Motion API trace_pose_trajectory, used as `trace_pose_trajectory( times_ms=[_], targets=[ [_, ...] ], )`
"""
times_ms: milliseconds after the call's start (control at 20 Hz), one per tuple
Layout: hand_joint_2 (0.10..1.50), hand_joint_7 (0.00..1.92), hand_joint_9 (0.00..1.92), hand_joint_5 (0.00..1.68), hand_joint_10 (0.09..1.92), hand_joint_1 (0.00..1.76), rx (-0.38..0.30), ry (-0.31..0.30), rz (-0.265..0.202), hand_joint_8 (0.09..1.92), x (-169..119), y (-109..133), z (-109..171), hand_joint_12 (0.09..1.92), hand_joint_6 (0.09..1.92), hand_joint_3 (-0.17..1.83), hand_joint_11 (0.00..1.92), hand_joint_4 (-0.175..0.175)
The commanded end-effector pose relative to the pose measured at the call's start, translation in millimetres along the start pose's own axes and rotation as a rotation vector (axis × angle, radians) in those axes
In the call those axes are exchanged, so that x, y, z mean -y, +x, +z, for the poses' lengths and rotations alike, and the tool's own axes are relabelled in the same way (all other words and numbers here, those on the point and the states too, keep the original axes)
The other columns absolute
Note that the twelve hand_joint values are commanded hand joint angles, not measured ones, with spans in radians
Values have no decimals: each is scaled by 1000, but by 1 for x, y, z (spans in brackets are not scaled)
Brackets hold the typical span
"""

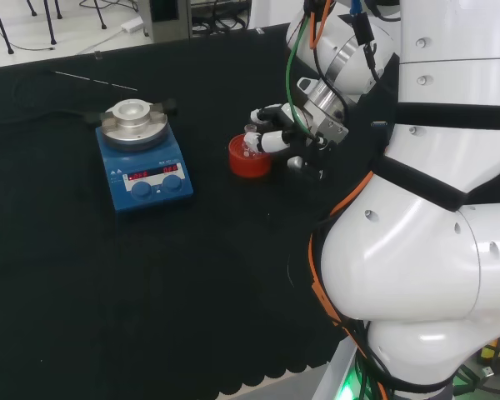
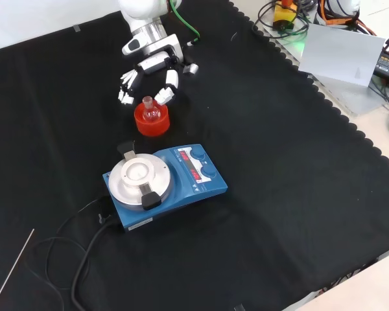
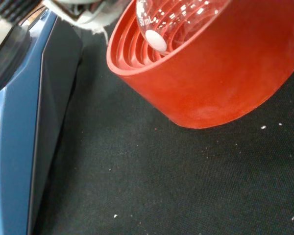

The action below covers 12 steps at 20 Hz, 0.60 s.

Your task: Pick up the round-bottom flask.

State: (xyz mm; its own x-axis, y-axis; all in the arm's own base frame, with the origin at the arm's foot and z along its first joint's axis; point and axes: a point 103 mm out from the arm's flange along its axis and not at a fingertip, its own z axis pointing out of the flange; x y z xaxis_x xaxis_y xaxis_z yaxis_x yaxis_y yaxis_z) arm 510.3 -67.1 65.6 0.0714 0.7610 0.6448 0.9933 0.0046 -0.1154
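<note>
Hovering close over the small clear glass round-bottom flask [image 2: 151, 113], my black and white hand [image 2: 149, 72] has its fingers [image 1: 271, 142] spread wide and gently bent around it, holding nothing. The flask sits upright in its red ribbed ring stand [image 2: 152, 123] on the black cloth [image 2: 298, 168], near the blue stirrer plate [image 2: 165, 183].

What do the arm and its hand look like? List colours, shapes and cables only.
The arm is made of bulky, rounded, glossy white links with black bands at the joints and a silver metal wrist section. Green and orange cables run along it. The hand is black with white segments on its fingers and thumb.
</note>
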Motion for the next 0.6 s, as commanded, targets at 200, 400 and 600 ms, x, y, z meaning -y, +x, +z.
trace_pose_trajectory(
  times_ms=[200,400,600],
  targets=[
    [593,290,424,660,600,843,-1,-6,-13,577,-1,5,3,1356,97,755,0,8],
    [596,295,429,683,596,843,7,-10,-17,574,-1,8,7,1359,113,752,1,9],
    [601,299,433,703,592,845,9,-6,-18,571,-3,10,6,1360,129,751,3,9]
  ],
)
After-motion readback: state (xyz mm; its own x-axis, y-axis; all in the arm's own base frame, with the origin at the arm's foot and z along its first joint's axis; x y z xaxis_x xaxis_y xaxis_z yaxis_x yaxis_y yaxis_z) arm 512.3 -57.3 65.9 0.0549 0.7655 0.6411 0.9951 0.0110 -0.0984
